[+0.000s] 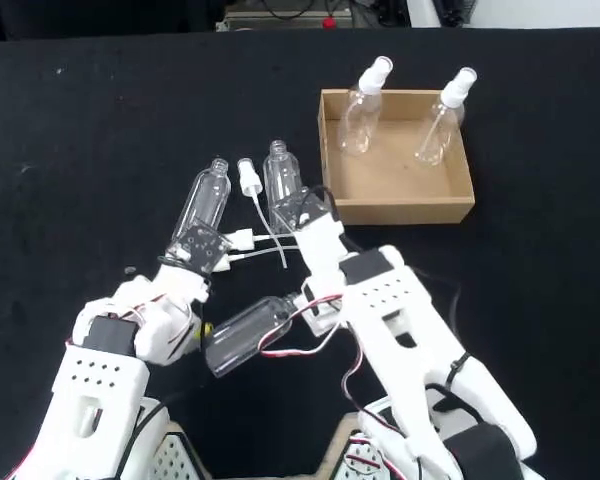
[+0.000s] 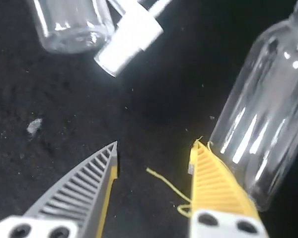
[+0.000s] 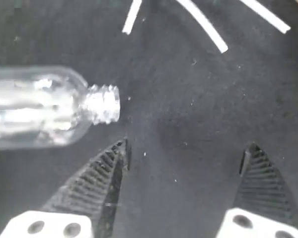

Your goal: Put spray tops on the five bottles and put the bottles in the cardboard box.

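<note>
One black lint-flecked table (image 1: 100, 120), cardboard box (image 1: 405, 211) resting on it

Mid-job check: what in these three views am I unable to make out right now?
- High view: the loose spray tops between the arms are partly covered by the left arm, so their number is unclear.
- High view: the lying bottle has its neck end crossed by the right arm and its cables.
- Left wrist view: the nearer bottle is cut off by the edge before its neck.
- Right wrist view: the white tubes run off the edge.
</note>
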